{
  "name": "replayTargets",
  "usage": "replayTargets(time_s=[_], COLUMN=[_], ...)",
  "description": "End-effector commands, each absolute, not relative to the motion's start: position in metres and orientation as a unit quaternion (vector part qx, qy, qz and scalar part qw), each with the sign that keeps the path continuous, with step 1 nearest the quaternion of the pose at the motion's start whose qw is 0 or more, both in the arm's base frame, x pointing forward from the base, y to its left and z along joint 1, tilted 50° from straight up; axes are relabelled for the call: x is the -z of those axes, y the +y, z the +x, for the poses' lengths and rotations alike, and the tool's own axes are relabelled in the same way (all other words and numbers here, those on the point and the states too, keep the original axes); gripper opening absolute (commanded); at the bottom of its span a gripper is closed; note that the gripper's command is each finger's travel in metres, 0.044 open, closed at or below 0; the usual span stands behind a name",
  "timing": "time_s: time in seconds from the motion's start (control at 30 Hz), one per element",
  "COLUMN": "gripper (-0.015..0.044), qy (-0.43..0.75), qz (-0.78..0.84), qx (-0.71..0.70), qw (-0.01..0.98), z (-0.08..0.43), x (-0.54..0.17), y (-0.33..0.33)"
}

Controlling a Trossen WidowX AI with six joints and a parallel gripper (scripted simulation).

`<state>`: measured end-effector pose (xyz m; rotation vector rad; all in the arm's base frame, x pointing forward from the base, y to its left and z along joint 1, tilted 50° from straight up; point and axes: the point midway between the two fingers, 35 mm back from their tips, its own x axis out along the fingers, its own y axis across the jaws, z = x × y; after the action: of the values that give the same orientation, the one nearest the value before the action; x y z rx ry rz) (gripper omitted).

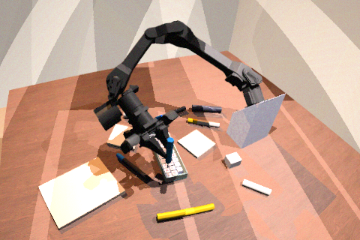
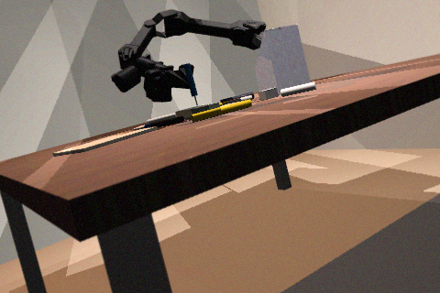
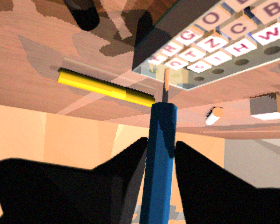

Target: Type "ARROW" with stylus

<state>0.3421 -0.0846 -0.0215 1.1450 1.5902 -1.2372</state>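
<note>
The blue stylus (image 1: 169, 148) (image 2: 190, 79) (image 3: 161, 175) is held nearly upright between the fingers of my gripper (image 1: 166, 152) (image 2: 187, 76) (image 3: 161, 145), which is shut on it. Its thin tip points down over the near end of the keyboard (image 1: 176, 178) (image 2: 185, 113) (image 3: 160, 44). In the wrist view the tip overlaps the keyboard's end, beside the last keys of the rows. The letters O, G, R, C, Z, T, W, H and I show there. Whether the tip touches a key cannot be told. My gripper hides the keyboard's far part in the top view.
A yellow marker (image 1: 185, 211) (image 2: 222, 110) (image 3: 105, 89) lies in front of the keyboard. A dark blue pen (image 1: 133, 168) and a large pad (image 1: 79, 192) lie left. A white pad (image 1: 196, 143), white cube (image 1: 232, 159), white cylinder (image 1: 256, 187) and upright grey panel (image 1: 259, 122) stand or lie right.
</note>
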Motion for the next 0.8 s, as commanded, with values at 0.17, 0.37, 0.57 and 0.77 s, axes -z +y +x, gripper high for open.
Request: replayTargets(time_s=[0.17, 0.37, 0.57, 0.77], gripper=[0.0081, 0.0081, 0.0081, 0.0081], qy=[0.631, 0.631, 0.63, 0.63], qz=[0.45, 0.45, 0.45, 0.45], qx=[0.487, 0.488, 0.488, 0.488], qw=[0.402, 0.402, 0.402, 0.402], z=[0.3425, 0.3422, 0.342, 0.3418], x=[0.0246, 0.027, 0.0289, 0.0302], y=[-0.0864, -0.0892, -0.0915, -0.093])
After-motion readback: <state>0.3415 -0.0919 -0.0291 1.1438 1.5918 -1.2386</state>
